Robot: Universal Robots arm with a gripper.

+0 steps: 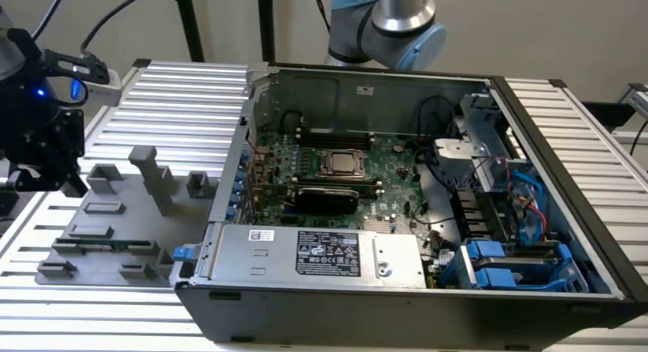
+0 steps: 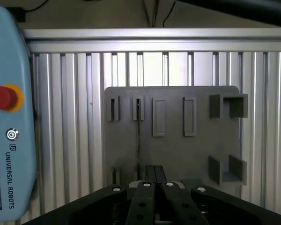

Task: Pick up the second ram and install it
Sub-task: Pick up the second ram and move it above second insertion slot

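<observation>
Tool (image 2: pixel 154 172) closed, empty (nothing pinched), over grey fixture (image 2: pixel 178 154); second ram (image 2: pixel 138 136) on edge in fixture slot nearby.

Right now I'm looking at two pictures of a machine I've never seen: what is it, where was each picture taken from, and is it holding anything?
It is one robot arm working over a slatted metal table. The exterior view comes from a camera off the arm: an open computer case with its green motherboard, and on the exterior view's left a grey fixture plate. The wrist view comes from a camera on the arm's wrist, looking past the gripper at that plate. A thin memory stick, the second ram, stands on edge in one slot. The gripper is shut, with nothing in it. The pale blue box with a red button is the robot's hand controller.
</observation>
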